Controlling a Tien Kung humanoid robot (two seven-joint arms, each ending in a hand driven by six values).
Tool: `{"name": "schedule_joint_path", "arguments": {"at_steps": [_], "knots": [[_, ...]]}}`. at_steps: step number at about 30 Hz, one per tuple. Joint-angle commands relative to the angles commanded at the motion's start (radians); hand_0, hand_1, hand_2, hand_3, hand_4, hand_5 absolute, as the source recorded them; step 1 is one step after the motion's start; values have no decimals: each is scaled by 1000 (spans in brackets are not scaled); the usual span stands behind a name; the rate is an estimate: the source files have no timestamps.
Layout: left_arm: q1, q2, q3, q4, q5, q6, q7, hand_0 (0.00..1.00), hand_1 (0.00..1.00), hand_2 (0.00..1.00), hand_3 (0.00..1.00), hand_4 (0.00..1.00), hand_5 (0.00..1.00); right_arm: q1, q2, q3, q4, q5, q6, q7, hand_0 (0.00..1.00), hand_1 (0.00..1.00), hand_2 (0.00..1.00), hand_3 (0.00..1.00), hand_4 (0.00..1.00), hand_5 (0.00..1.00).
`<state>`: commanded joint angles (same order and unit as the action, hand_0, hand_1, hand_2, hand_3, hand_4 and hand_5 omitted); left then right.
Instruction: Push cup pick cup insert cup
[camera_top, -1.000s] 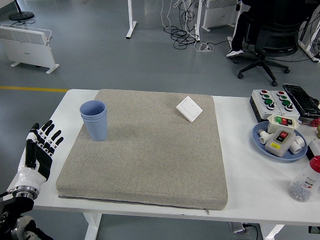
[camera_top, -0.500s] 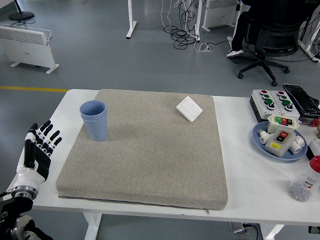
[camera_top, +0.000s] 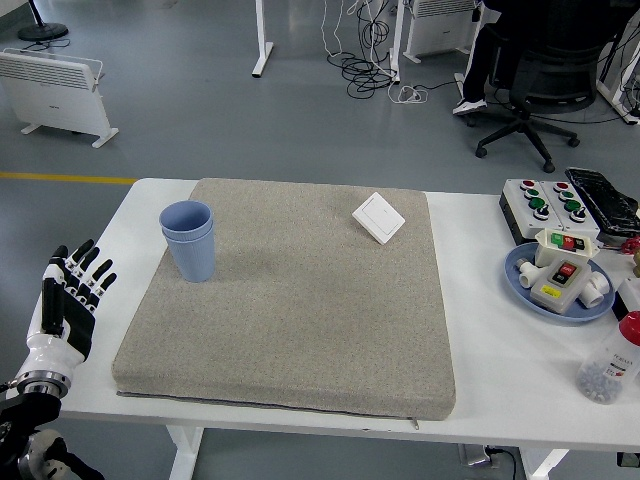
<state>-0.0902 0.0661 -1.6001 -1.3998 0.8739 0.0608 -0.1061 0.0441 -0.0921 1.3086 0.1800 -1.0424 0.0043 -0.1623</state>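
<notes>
Two blue cups (camera_top: 189, 240) stand nested, one inside the other, upright on the grey mat (camera_top: 300, 300) near its far left corner. My left hand (camera_top: 66, 298) is at the table's left edge, fingers spread, holding nothing, well to the left of and nearer than the cups. My right hand is not in view.
A white wall switch (camera_top: 378, 217) lies on the mat's far right part. On the table's right are a button box (camera_top: 547, 206), a blue plate (camera_top: 520, 280) with switch parts, and a small red-capped bottle (camera_top: 610, 362). An office chair (camera_top: 530, 80) stands beyond the table.
My left hand has moved slightly to the left, away from the mat. The cups have not moved.
</notes>
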Motion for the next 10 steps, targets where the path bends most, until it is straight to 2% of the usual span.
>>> {"name": "schedule_joint_path", "arguments": {"at_steps": [10], "knots": [[-4,-4,-22,19,14,-2,-3,861,875,944,858,598,998,2,0,7,0,-10,0,-3,690,594,602,545,104,458]]}}
